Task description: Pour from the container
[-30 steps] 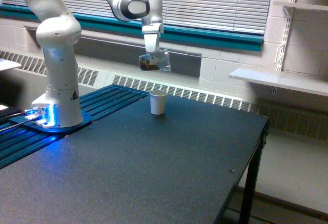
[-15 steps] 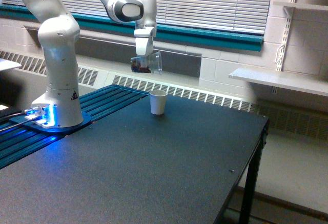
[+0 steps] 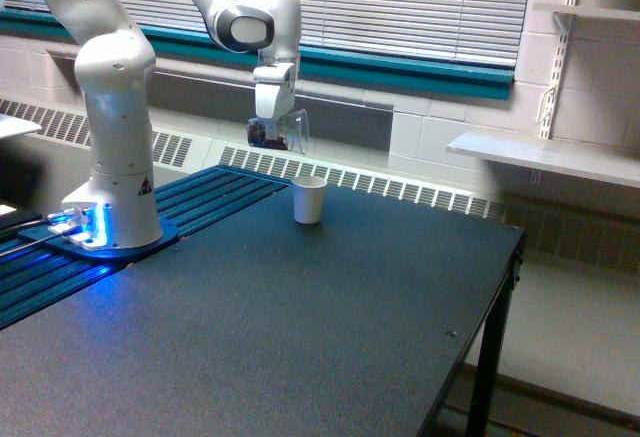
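Pincer (image 3: 270,122) clamps the clear cup (image 3: 277,133) in mid-air, up-left of the white cup (image 3: 308,200) on the bench (image 3: 300,327). I judge it light, thin-walled, crushable: hold mid-wall, gently.

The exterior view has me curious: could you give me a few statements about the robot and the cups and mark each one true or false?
1. The gripper holds a clear container in the air. True.
2. Dark bits show inside the container. True.
3. The white cup lies tipped over. False: it stands upright on the black table.
4. The container rests on the table beside the white cup. False: it hangs above, toward the exterior view's left of the cup.
5. A blue light glows at the arm's base. True.
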